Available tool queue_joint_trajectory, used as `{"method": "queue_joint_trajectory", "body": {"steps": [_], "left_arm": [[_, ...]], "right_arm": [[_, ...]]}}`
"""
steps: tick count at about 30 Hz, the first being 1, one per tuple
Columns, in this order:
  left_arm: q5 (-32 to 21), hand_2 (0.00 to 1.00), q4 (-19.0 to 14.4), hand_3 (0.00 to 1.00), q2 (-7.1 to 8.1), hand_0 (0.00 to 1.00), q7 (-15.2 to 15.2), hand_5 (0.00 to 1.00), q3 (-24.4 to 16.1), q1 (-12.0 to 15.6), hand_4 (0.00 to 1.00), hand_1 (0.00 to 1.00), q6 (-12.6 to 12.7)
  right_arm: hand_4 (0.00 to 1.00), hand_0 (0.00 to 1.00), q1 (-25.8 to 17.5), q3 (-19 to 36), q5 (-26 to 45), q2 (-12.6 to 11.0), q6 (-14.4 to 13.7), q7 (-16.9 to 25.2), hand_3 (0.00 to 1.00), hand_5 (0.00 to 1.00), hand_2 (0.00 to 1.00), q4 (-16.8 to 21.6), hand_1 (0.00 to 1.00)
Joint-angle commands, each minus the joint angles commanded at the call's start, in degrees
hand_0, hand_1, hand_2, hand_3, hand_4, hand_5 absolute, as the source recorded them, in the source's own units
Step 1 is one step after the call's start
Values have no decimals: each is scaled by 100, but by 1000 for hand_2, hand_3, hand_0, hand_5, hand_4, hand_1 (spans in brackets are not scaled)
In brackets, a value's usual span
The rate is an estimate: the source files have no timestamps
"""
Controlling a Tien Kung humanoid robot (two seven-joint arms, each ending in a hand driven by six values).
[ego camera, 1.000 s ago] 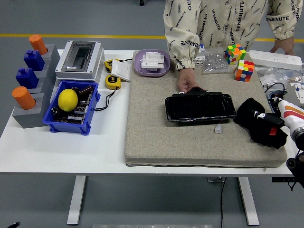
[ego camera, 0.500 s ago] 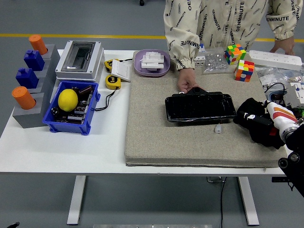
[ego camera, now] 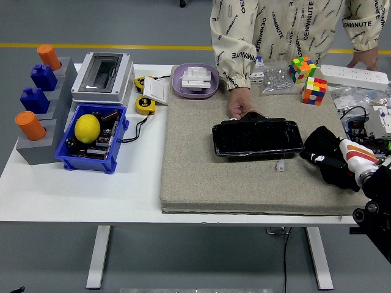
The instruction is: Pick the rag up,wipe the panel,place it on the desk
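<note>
1. Fingers [ego camera: 322, 160] of the right robot hand [ego camera: 342, 155] are laid on the crumpled black rag [ego camera: 327, 155]; whether it is grasped cannot be told.
2. Left of that hand, the glossy black rectangular panel [ego camera: 257, 138] is steadied by a person's hand [ego camera: 241, 104].

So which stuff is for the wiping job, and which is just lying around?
For the job: black rag, black panel, right hand.
Just lying about: lemon, blue bin, tape measure, puzzle cubes, purple bowl.
</note>
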Motion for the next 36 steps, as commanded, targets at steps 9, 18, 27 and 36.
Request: {"method": "queue_joint_trajectory", "body": {"steps": [9, 18, 27, 36], "left_arm": [[-13, 695, -5, 580, 6, 651, -1, 441, 37, 10, 676, 661, -4], [-8, 695, -4, 579, 5, 652, -2, 442, 28, 6, 676, 661, -5], [-2, 695, 0, 580, 0, 651, -2, 441, 9, 6, 676, 661, -5], [-9, 694, -4, 580, -6, 651, -2, 442, 19, 2, 676, 662, -9]], "right_arm": [[998, 633, -4, -80, -62, 3, -359, 71, 756, 649, 705, -21, 638], [998, 464, -2, -67, -174, 0, -526, 75, 556, 437, 568, -55, 510], [939, 403, 5, -41, -267, 4, -604, -8, 533, 402, 538, -55, 475], [901, 371, 10, -26, -276, -11, -636, -67, 530, 398, 527, -15, 459]]}}
